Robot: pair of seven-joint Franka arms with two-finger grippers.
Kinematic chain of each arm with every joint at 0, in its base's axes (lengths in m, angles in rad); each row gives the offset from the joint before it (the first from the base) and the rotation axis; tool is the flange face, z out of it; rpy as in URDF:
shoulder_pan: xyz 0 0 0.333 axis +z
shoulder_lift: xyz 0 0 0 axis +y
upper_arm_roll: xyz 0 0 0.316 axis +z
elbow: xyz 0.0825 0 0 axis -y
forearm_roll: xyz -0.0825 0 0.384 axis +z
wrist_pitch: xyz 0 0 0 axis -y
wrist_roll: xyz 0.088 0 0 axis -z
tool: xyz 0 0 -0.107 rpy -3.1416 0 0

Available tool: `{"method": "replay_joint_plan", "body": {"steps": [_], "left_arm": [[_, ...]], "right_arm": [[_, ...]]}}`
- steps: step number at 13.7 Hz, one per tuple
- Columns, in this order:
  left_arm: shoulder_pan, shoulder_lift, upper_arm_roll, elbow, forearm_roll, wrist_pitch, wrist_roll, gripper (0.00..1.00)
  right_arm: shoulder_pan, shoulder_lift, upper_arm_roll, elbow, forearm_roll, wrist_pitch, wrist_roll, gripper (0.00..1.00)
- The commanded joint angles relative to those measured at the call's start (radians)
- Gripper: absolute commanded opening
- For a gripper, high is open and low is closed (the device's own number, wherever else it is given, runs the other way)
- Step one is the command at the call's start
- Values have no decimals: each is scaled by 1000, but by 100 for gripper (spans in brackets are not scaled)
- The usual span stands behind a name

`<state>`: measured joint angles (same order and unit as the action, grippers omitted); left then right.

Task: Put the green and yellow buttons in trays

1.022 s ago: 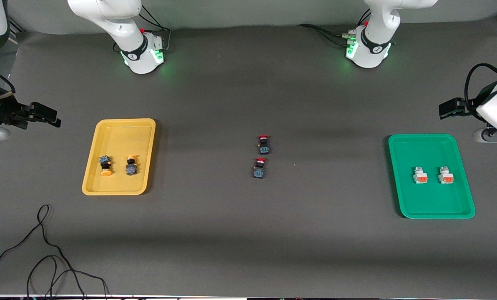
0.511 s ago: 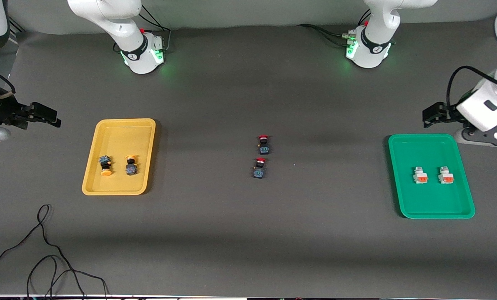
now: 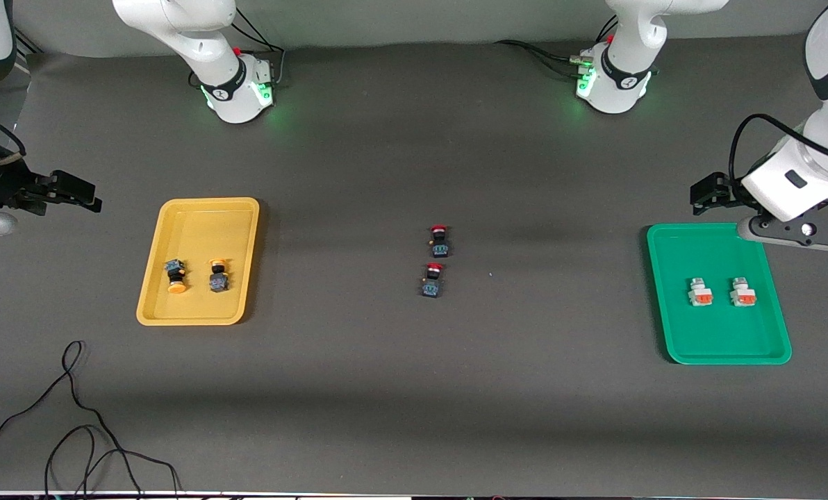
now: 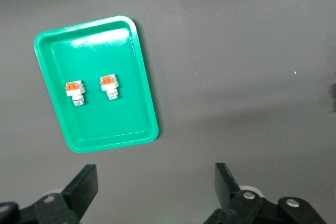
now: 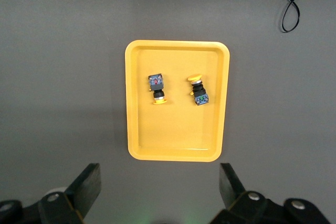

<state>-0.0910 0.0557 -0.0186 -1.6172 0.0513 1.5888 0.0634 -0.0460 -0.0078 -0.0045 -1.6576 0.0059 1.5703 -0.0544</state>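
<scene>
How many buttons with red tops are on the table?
2. Both lie mid-table between the trays: one red-capped button farther from the front camera, the other red-capped button just nearer. None seems hidden.

The yellow tray (image 3: 199, 208) holds dark switches with yellow-orange caps (image 3: 176, 275). The green tray (image 3: 706, 347) holds white switches with orange faces (image 3: 700, 294). Red caps top two dark switches (image 3: 439, 241).

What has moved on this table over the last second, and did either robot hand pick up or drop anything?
Only the left arm moved: its left gripper, open and empty, swung in from the table's edge toward the middle, and is now by the corner of the green tray nearest the arm bases. Nothing was picked up or dropped. The right gripper waited, open. The yellow tray, all the buttons and the two red-capped switches stayed put.
</scene>
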Motion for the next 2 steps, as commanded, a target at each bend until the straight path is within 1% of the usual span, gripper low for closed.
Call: {"method": "replay_joint_plan", "body": {"steps": [1, 2], "left_arm": [[2, -8, -6, -13, -13, 22, 16, 99], [-1, -4, -8, -15, -13, 22, 16, 99]], "right_arm": [[9, 11, -2, 22, -17, 2, 22, 100], [9, 11, -2, 22, -17, 2, 22, 100]]}}
